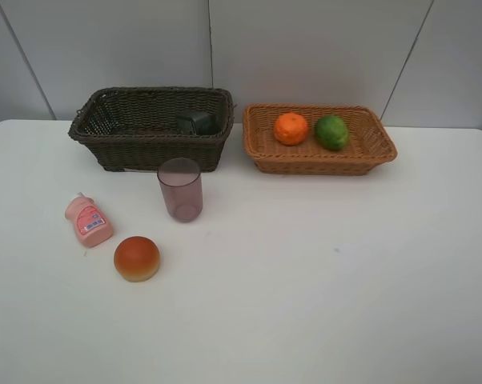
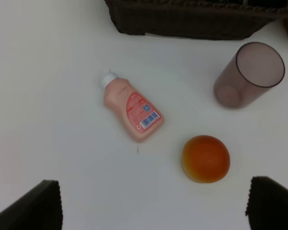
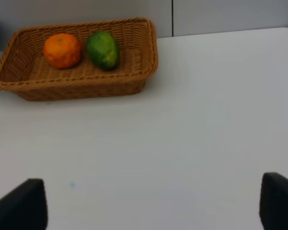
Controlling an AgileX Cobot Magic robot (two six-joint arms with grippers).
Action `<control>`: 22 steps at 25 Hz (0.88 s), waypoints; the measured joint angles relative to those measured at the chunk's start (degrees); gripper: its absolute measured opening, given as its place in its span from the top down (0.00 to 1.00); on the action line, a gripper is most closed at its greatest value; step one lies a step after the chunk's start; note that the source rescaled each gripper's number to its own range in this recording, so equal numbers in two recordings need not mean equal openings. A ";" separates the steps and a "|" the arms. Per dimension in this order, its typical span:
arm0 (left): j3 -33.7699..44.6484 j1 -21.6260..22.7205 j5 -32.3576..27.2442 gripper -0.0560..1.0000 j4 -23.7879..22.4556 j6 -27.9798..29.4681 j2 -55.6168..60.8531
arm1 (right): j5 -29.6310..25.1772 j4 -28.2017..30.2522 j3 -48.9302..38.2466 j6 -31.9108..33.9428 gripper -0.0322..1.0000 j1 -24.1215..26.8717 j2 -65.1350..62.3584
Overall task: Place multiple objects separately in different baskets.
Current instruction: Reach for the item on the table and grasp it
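The orange (image 1: 291, 128) and the green fruit (image 1: 332, 132) lie in the light tan basket (image 1: 321, 166). The dark grey pump bottle (image 1: 197, 122) lies in the dark brown basket (image 1: 145, 150). The purple cup (image 1: 180, 189) stands upright in front of the dark basket. The pink bottle (image 1: 88, 220) lies on its side and the red-orange bun (image 1: 137, 258) sits near it. My left gripper (image 2: 153, 206) is open and empty above the bun (image 2: 205, 158) and the pink bottle (image 2: 132, 109). My right gripper (image 3: 153, 201) is open and empty, well short of the tan basket (image 3: 77, 88).
The white table (image 1: 345, 280) carries everything, with a grey panelled wall behind the baskets. Neither arm shows in the exterior high view. The two baskets stand side by side at the table's back edge.
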State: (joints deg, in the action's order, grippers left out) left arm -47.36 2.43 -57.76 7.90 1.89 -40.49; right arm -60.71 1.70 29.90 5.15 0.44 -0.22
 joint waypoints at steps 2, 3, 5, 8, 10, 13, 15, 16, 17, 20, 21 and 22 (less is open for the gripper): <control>-1.77 0.00 0.20 0.00 0.22 -0.92 -5.77 | 0.00 0.00 0.00 0.00 0.05 0.00 0.00; -2.54 -0.08 0.21 0.00 0.26 -1.89 -7.92 | 0.00 0.00 0.00 0.00 0.05 0.00 0.00; -3.60 -1.19 0.90 0.00 0.26 -3.05 -12.56 | 0.00 0.00 0.00 0.00 0.05 0.00 0.00; -4.65 -5.19 3.43 0.00 0.26 -4.40 -18.06 | 0.00 0.00 0.00 0.00 0.05 0.00 0.00; -5.50 -8.48 5.72 0.00 0.26 -4.65 -21.33 | 0.00 0.00 0.00 0.00 0.05 0.00 0.00; -7.37 -14.00 8.65 0.00 0.33 -4.85 -26.74 | 0.00 0.00 0.00 0.00 0.05 0.00 0.00; -9.54 -17.85 9.45 0.00 0.42 -4.87 -30.34 | 0.00 0.00 0.00 0.00 0.05 0.00 0.00; -10.70 -19.35 9.45 0.00 0.42 -4.94 -32.44 | 0.00 0.00 0.00 0.00 0.05 0.00 0.00; -12.31 -21.10 9.50 0.00 0.42 -4.95 -34.24 | 0.00 -0.06 0.00 0.00 0.05 0.00 0.00; -17.63 -25.49 8.99 0.00 0.42 -5.02 -40.63 | 0.00 -0.06 0.00 0.00 0.05 0.00 0.00; -19.67 -26.77 8.44 0.00 0.42 -5.07 -42.39 | 0.00 -0.06 0.00 0.00 0.05 0.00 0.00; -21.65 -27.96 7.36 0.00 0.27 -5.06 -44.42 | 0.00 -0.06 0.00 0.00 0.05 0.00 0.00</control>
State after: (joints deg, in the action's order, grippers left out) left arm -69.00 -25.53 -50.40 8.18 -3.17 -84.91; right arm -60.71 1.65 29.90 5.15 0.44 -0.22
